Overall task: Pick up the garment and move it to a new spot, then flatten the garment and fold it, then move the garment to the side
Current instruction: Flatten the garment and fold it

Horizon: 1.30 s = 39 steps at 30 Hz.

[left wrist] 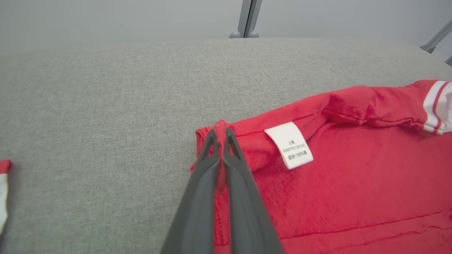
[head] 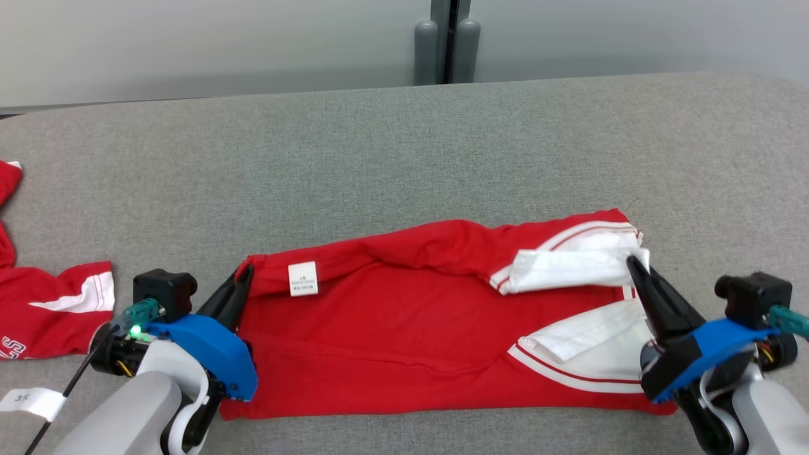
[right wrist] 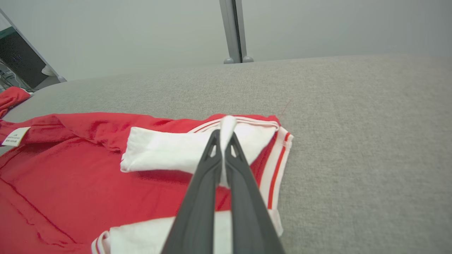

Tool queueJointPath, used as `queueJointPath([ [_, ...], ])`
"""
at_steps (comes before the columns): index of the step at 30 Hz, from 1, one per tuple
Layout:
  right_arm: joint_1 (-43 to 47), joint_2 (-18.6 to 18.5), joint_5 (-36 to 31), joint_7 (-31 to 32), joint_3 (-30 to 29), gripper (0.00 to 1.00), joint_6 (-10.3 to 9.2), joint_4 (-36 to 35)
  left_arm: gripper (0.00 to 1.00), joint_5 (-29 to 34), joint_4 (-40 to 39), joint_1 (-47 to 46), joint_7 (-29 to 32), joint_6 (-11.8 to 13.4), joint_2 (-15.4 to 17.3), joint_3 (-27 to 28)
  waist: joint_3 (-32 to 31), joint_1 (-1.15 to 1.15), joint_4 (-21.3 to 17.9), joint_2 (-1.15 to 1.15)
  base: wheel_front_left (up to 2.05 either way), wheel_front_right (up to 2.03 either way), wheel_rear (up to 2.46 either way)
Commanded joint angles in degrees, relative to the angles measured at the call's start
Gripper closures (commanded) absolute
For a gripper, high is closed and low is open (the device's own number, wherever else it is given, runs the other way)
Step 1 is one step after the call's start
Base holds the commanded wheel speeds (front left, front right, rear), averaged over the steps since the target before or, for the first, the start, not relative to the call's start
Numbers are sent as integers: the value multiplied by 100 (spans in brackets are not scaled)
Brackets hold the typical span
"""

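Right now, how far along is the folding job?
Done, it seems: the red garment lies spread on the grey table, white sleeves turned inward. In hand: the left gripper is shut on its red corner by the care label, the right gripper on one sleeve's edge, so a fold is under way. Left: finishing the fold and moving it aside.

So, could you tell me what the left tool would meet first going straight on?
Beyond the corner of the shirt it pinches, the left tool faces bare grey table; the way looks free, though depth is unclear.
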Motion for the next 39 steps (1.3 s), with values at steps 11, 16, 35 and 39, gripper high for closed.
queueJointPath([
  [11, 1263, 415, -358, 631, -871, 100, 1, -1111, 100, -64, -303, 404, -139, 290, 84, 21, -90, 1, 50, 0, 0, 0, 0],
  [16, 1617, 544, -404, 827, -1032, 100, 1, -1416, 100, -97, -307, 499, -212, 350, 73, 41, -144, 1, 71, 0, 0, 0, 0],
  [35, 1493, 586, -591, 1036, -1604, 0, 1, -1669, 0, 387, -342, 708, -806, 670, -199, 571, -358, 1, 85, 0, 0, 0, 0],
  [39, 1292, 604, -811, 1190, -1713, 0, 1, -1398, 0, 928, -701, 900, -806, 795, -332, 1223, -387, 1, 146, 0, 0, 0, 0],
])
